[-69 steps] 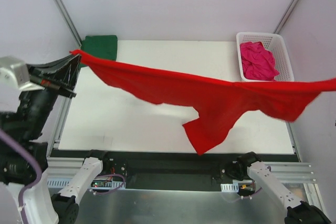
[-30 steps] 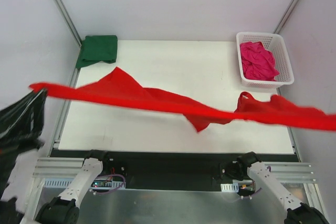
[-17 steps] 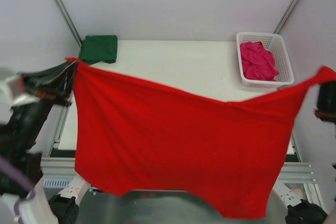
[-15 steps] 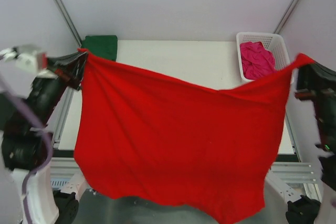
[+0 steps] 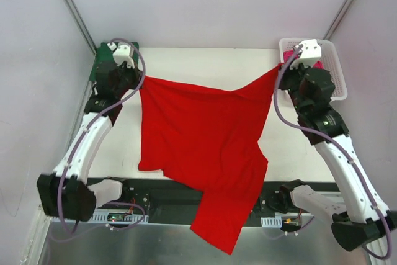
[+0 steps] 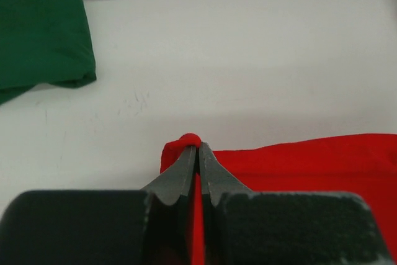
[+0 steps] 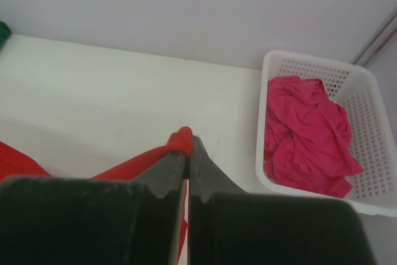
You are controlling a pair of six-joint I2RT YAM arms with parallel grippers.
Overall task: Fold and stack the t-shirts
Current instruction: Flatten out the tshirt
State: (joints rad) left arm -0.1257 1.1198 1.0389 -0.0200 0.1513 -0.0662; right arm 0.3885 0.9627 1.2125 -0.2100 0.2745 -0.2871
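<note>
Red shirt: stretching between both grippers, draping onto table
Left gripper: pinching one corner
Right gripper: pinching the other
Change: after swinging airborne, it is settling flat, ready for folding

This is looking like a robotics lab test cell, not a home: pale wall panels are boxing in a plain white table, metal struts are running up the far corners, and two robot arms are sitting bolted to a metal frame at the near edge, cables trailing.
</note>
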